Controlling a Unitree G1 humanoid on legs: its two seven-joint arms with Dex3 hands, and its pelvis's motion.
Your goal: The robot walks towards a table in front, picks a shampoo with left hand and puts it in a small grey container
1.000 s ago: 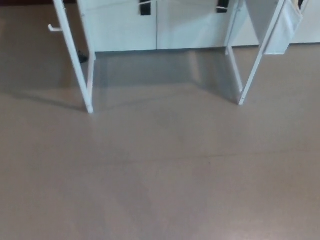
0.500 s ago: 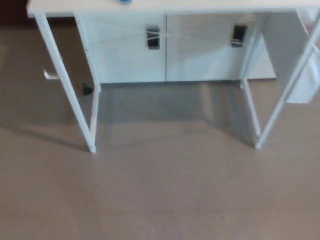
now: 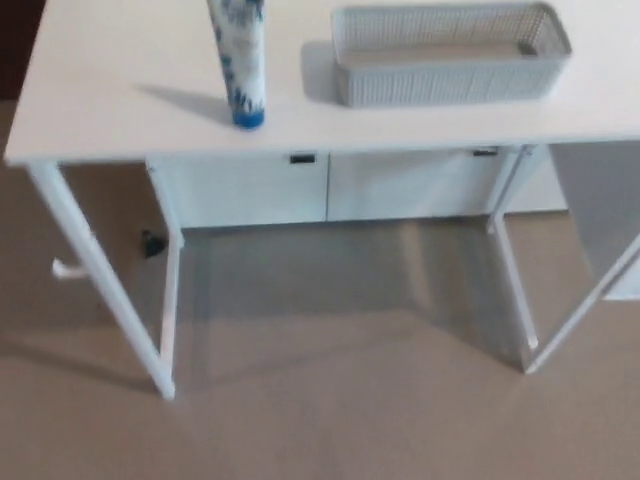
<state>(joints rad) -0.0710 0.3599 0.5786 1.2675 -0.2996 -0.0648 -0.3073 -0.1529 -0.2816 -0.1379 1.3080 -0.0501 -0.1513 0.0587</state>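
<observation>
On table (image 3: 120, 95), newly visible: shampoo (image 3: 241, 62), container (image 3: 450, 85)

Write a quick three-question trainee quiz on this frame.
1. True or false: the shampoo stands upright on the table.
2. The grey container sits: A) on the floor; B) on the table, apart from the shampoo, on its right; C) touching the shampoo.
3. Which of the robot's hands are in view?
Key: 1 true; 2 B; 3 neither.
</observation>
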